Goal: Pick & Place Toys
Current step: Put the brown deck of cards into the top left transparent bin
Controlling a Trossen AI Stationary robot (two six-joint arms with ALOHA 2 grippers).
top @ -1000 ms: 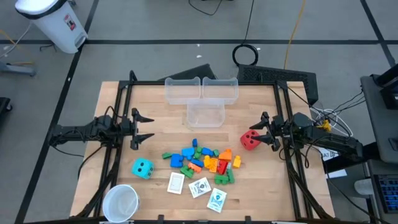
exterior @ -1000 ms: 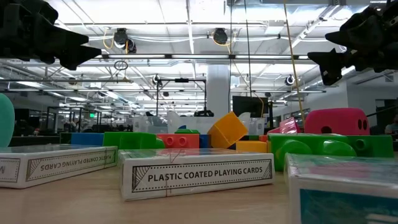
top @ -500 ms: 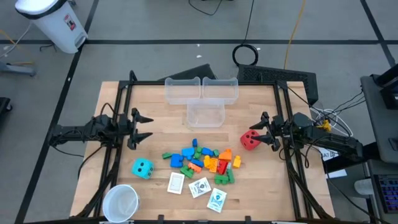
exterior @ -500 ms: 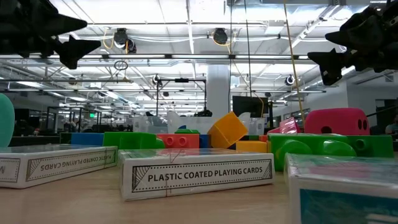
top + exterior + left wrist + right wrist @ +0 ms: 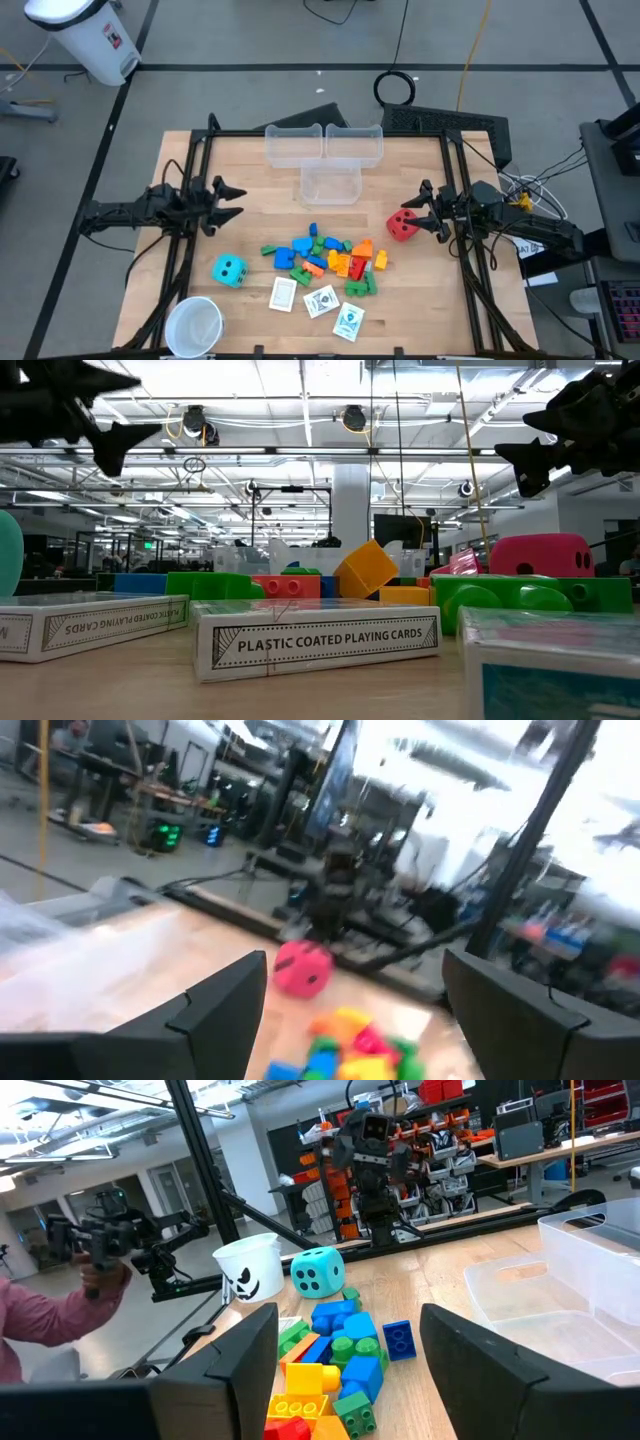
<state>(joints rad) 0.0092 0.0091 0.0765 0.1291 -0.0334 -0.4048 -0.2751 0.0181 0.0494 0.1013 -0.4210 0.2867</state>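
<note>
High view shows you both arms held above the wooden bench [image 5: 250, 170], one at each side. Your left hand [image 5: 232, 201] hovers over bare wood on the left, its fingers spread wide with nothing between them. Your right hand [image 5: 420, 215] sits at the right side with its fingers parted and empty, well above the red die [image 5: 401, 226], which rests on the bench. The pile of blocks [image 5: 325, 258], blue, green, orange, red and yellow, lies in the middle of the bench, between the two hands and nearer the front edge. The cyan die [image 5: 229, 269] sits to the left of the pile, and three white cards [image 5: 318, 298] lie in front of it. Three clear bins [image 5: 325, 160] stand at the back, and a white cup [image 5: 193, 325] stands at the front left corner.
</note>
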